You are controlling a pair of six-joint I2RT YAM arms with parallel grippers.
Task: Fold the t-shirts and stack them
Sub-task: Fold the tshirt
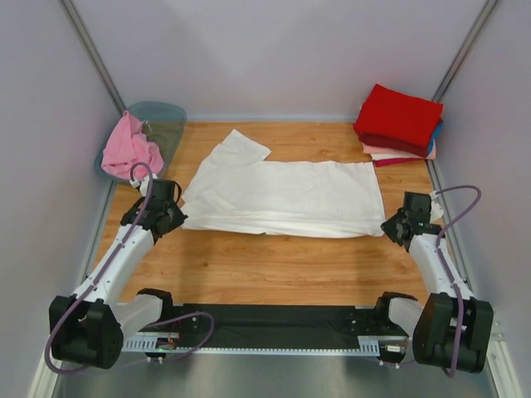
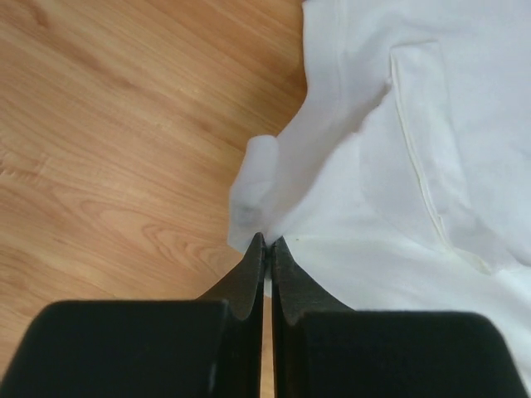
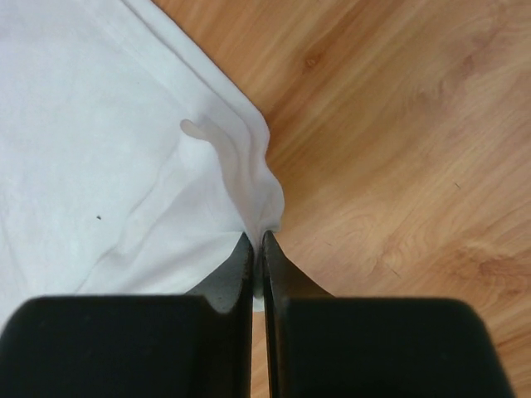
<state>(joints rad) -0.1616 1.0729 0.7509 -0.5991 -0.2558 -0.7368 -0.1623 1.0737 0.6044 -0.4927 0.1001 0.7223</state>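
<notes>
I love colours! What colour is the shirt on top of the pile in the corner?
The top shirt is red, clearest in the overhead view.

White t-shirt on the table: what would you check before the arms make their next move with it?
1. Hold of the left gripper on the white t-shirt: ok, shut on its edge.
2. Hold of the right gripper on the opposite edge: ok, shut on cloth.
3. How many cloth layers each grip holds: cannot tell.
4. Both sleeves tucked in: not ok, one sleeve juts out at the far left.
5. Bare table on the near side for folding: ok.
6. The stack of folded shirts apart from the white one: ok.
</notes>
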